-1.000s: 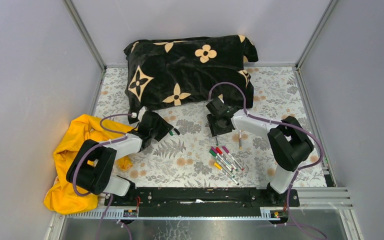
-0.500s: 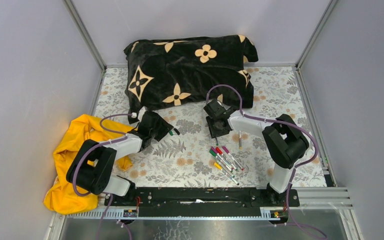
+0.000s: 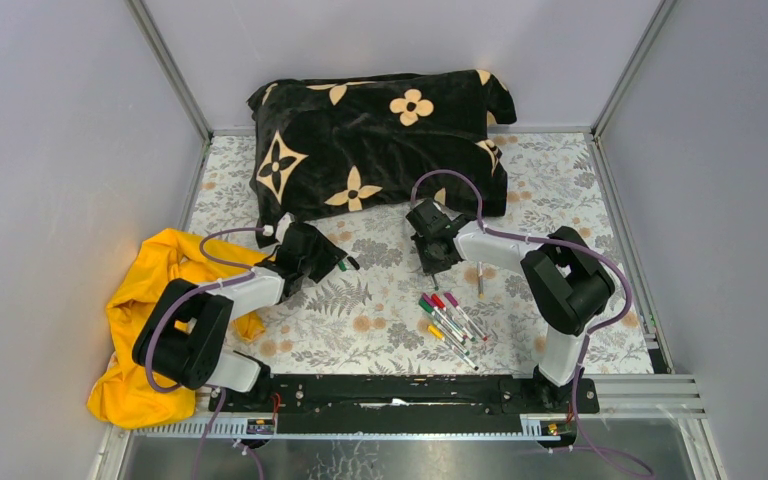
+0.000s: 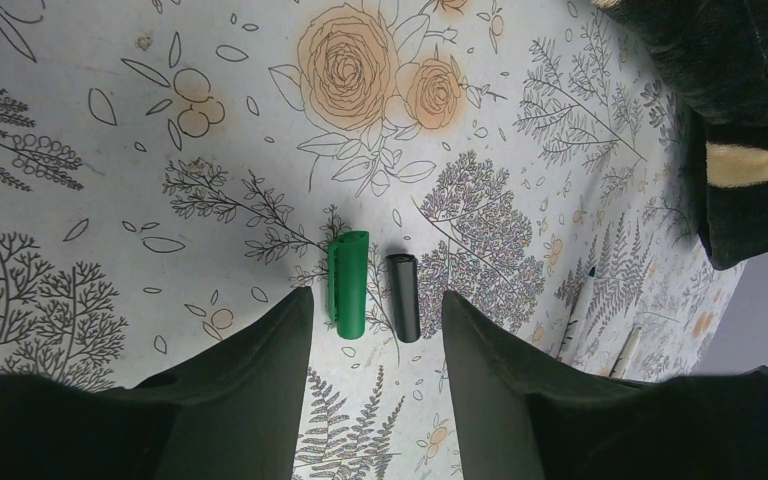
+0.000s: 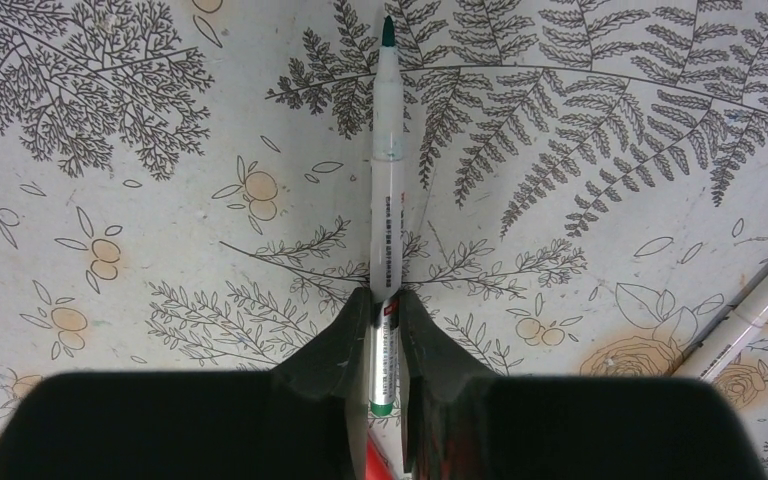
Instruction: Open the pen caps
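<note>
Since a second ago the right gripper (image 5: pixel 385 305) has slid a little left and squeezed in — its fingers now pinch a white pen (image 5: pixel 388 200) with a bare green tip. The left gripper (image 4: pixel 377 298) hangs with fingers apart over a green cap (image 4: pixel 348 282) and a black cap (image 4: pixel 403 297) — lying side by side on the flowery table (image 4: pixel 110 150).

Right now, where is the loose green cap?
In the left wrist view, the green cap lies on the floral table cover between the tips of the open left pincer, side by side with a black cap, not touching.
</note>
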`<control>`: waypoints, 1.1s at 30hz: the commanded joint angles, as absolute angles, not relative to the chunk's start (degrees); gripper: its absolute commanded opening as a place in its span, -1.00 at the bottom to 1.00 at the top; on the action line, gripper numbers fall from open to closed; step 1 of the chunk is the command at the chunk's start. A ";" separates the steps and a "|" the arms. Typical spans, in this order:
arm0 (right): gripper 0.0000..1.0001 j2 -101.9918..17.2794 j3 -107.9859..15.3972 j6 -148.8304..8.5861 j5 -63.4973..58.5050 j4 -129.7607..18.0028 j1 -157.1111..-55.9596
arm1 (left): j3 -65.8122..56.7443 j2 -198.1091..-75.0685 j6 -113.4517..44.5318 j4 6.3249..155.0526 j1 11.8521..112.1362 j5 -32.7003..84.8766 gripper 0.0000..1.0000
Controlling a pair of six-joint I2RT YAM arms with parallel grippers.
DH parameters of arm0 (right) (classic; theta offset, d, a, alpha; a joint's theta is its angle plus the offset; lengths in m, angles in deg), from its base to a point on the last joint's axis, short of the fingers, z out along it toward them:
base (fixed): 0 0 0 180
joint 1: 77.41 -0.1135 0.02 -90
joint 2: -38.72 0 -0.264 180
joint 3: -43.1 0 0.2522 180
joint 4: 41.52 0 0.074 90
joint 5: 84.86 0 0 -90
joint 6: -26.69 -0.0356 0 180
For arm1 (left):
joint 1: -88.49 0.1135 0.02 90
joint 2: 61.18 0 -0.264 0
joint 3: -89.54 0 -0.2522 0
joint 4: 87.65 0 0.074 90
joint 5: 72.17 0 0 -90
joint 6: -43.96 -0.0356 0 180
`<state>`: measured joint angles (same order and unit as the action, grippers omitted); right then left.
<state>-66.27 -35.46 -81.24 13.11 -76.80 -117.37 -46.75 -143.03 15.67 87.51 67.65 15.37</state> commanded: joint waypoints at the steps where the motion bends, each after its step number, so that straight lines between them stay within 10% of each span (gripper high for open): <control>1: -0.71 -65.90 -35.94 -80.94 13.69 -76.56 -117.71 | -47.35 -142.99 16.36 87.80 67.86 13.77 0.13; 33: -0.77 -45.21 -27.44 -85.63 24.37 -88.97 -111.02 | -46.93 -141.46 16.62 86.27 67.84 12.81 0.13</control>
<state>-47.93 -29.27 -84.32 21.55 -86.29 -113.02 -46.75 -142.24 16.02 85.31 67.65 13.77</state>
